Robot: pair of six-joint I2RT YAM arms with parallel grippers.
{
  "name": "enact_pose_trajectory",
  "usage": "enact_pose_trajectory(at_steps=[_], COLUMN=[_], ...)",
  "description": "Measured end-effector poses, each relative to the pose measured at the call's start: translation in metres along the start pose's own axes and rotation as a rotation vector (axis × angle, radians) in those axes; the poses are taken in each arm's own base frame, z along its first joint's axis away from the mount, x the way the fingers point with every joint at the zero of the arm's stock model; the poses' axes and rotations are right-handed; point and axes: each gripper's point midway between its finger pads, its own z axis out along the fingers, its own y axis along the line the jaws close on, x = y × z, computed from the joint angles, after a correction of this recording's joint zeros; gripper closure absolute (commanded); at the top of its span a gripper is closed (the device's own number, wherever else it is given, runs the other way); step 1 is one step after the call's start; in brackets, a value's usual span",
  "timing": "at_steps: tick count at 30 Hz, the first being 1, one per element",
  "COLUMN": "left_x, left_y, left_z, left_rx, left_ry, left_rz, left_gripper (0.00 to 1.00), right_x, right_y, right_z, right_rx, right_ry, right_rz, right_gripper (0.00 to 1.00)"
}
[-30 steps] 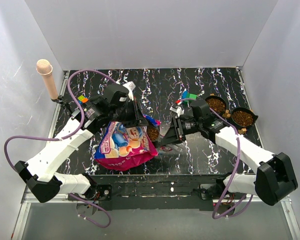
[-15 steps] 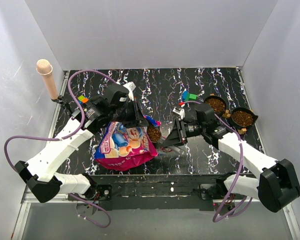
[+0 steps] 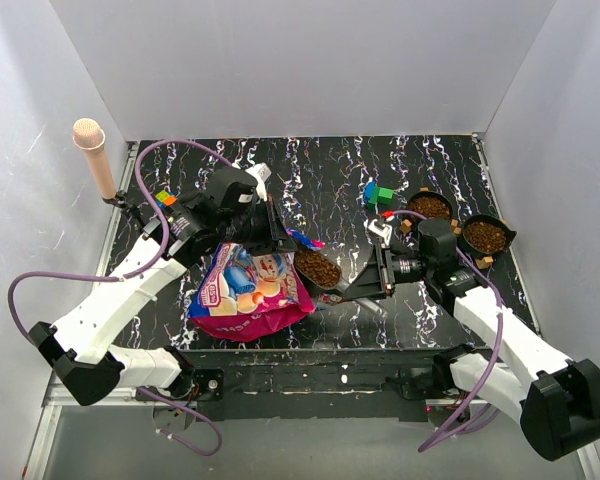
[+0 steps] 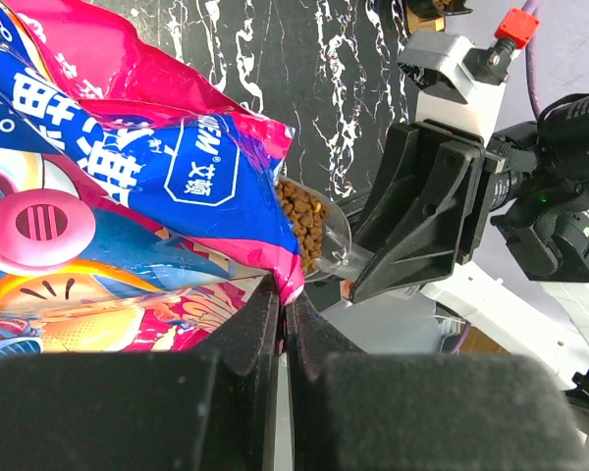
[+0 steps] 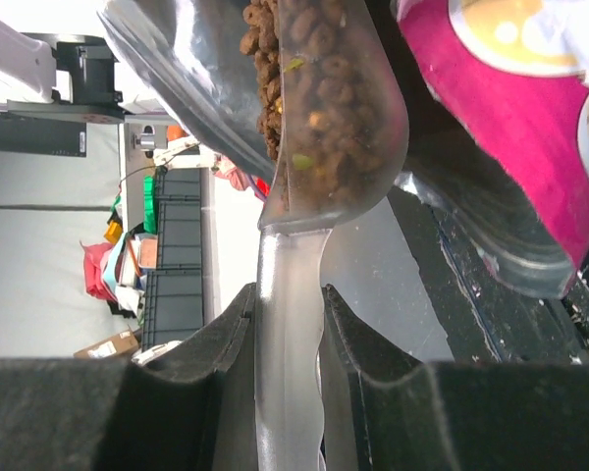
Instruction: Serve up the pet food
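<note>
— What lies closest to the arm bases?

— The glossy magenta bag (image 3: pixel 248 292), held up over the black marbled table (image 3: pixel 320 165) in front of the left arm. The left gripper (image 4: pixel 283 299) is pinched tight on the bag's open edge, its fingers pressed together with the foil between them.

— And the pet food (image 3: pixel 320 268)?

— Brown kibble, heaped in a clear scoop (image 5: pixel 290 245) just outside the bag's mouth, on its right side. The right gripper (image 5: pixel 290 329) is clamped on the scoop's handle, one finger on each side. The kibble sits in the cup past the fingertips and is not touching them.

— Anything farther back?

— Two round black bowls (image 3: pixel 432 208) at the far right, both holding kibble, well apart from the scoop. Blue and green blocks (image 3: pixel 382 192) stand just left of them.
</note>
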Motion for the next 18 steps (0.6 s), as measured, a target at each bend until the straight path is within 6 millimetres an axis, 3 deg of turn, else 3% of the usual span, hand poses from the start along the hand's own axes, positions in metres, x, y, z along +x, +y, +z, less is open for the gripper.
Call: enact_pose_trajectory(at_steps=[9, 18], left_x=[-0.002, -0.014], left_y=[-0.001, 0.000], left_z=[0.000, 0.002], left_rx=[-0.001, -0.028], left_ry=[0.001, 0.006], left_rz=[0.022, 0.079], left_gripper=[1.00, 1.00], right_x=[0.015, 0.018], right_y=[-0.005, 0.004], right_z=[-0.012, -0.017], right_rx=[0.026, 0.016], right_ry=[0.013, 0.000], right_rz=[0.051, 0.053], right_gripper=[0.99, 0.99])
